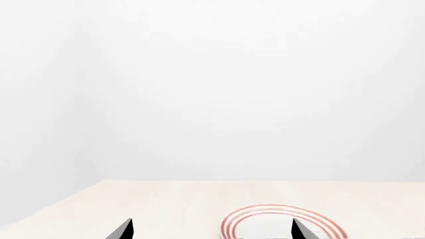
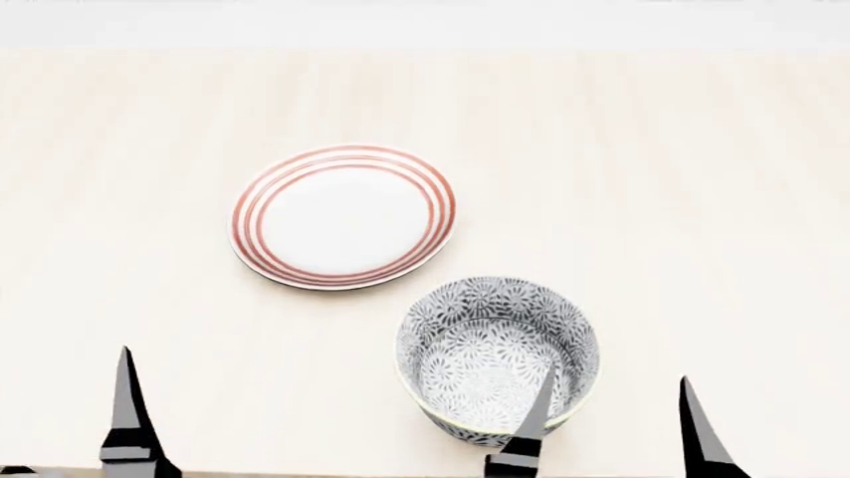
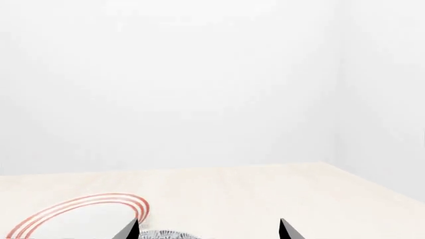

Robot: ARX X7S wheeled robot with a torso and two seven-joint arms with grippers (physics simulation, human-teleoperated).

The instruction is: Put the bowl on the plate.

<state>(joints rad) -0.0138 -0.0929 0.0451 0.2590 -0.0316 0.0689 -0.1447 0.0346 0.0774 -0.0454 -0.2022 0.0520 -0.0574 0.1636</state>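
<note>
Grey-and-white floral bowl (image 2: pixel 499 358), pale-rimmed, stands upright and mouth-up on the light wooden table (image 2: pixel 691 179), just beside the white red-ringed plate (image 2: pixel 344 216), which lies flat, not touching it. My right gripper (image 2: pixel 618 423) is spread wide, one fingertip overlapping the bowl; my left gripper (image 1: pixel 211 230) likewise gapes, holding nothing, largely cut off.

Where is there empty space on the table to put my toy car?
Bare table lies right of the plate and above the bowl. More lies left of the plate, and along the far edge. It is crowded where bowl and plate nearly meet, and near the right hand.
</note>
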